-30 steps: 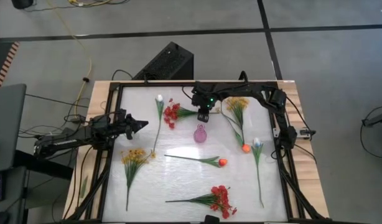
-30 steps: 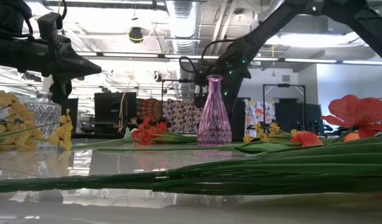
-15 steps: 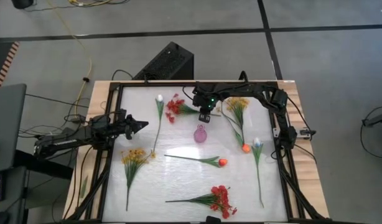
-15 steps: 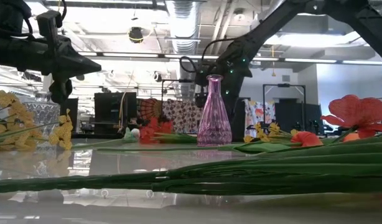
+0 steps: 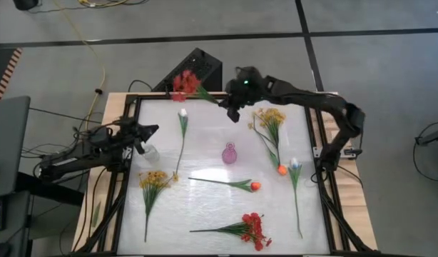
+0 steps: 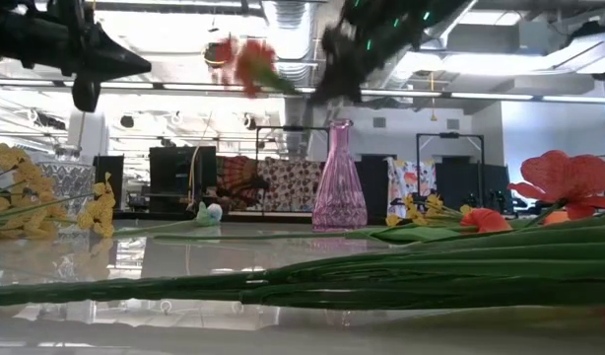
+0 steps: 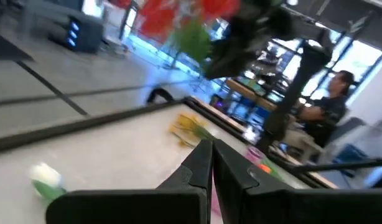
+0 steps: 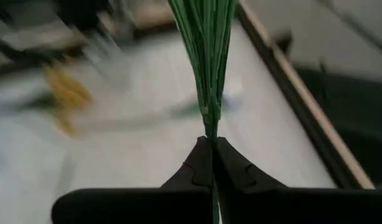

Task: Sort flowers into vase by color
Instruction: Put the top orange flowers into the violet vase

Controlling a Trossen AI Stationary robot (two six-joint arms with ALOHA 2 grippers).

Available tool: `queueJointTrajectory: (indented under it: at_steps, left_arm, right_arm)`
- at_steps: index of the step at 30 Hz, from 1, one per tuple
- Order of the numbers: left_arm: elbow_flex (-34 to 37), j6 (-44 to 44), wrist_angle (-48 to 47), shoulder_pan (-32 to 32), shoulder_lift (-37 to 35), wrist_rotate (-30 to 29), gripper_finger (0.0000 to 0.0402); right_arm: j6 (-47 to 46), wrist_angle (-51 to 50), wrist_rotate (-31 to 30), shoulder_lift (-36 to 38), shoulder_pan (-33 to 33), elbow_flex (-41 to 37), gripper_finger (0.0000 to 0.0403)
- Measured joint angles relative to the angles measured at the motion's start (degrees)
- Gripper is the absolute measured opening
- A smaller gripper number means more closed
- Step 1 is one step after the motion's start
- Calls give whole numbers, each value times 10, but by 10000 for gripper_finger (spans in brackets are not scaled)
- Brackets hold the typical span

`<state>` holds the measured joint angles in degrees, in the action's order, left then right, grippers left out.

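My right gripper point(image 5: 231, 108) is raised above the far part of the table, shut on a red blossom spray point(image 5: 185, 83) that shows high up in the low view point(image 6: 245, 61). My left gripper point(image 5: 152, 130) is shut and empty, raised near the left edge beside a clear glass vase point(image 5: 148, 150). A pink vase point(image 5: 229, 153) stands upright mid-table. Lying flat on the table are two yellow sprays point(image 5: 153, 180) point(image 5: 272, 118), two white tulips point(image 5: 182, 113) point(image 5: 295, 164), two orange tulips point(image 5: 255, 186) point(image 5: 282, 170) and another red spray point(image 5: 253, 230). My right gripper pinches the red spray's green stem bundle point(image 8: 210, 127) between its two fingers. The stem runs on forward from the fingertips, along the fingers. The whole spray is lifted clear of the table, and its blossom point(image 5: 183, 81) points toward the far left.
A black frame point(image 5: 130, 171) borders the white tabletop. The pink vase stands below and on the near side of the raised right gripper. Bare table lies between the vase and the left white tulip's stem point(image 5: 179, 153). A person point(image 7: 331, 106) sits beyond the table.
My right gripper has risen steeply and moved toward the far edge, carrying the red spray off the table. The spray had first slid toward the far edge, then was lifted clear. My left gripper has risen and drawn back slightly toward the left edge, so that the clear vase now shows.
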<state>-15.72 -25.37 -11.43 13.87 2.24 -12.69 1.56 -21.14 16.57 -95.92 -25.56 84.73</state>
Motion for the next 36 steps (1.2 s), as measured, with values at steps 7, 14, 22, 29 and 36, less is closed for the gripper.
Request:
queueJointTrajectory:
  at_steps: [7,14,22,29,36]
  left_arm:
    - [-2,11,-14,0,0,-2,0]
    - [-2,7,-16,0,0,-2,0]
    - [-2,7,-17,0,0,-3,0]
    - [-2,-8,-17,0,0,-15,0]
    - [-2,-36,-18,0,0,-11,0]
  right_arm:
    - [-63,177,0,115,60,-105,23]
    - [-140,520,-52,204,124,-333,16]
    - [-137,640,-96,172,172,-403,16]
    - [-120,660,-105,121,177,-404,16]
    - [-110,651,-105,104,176,-404,16]
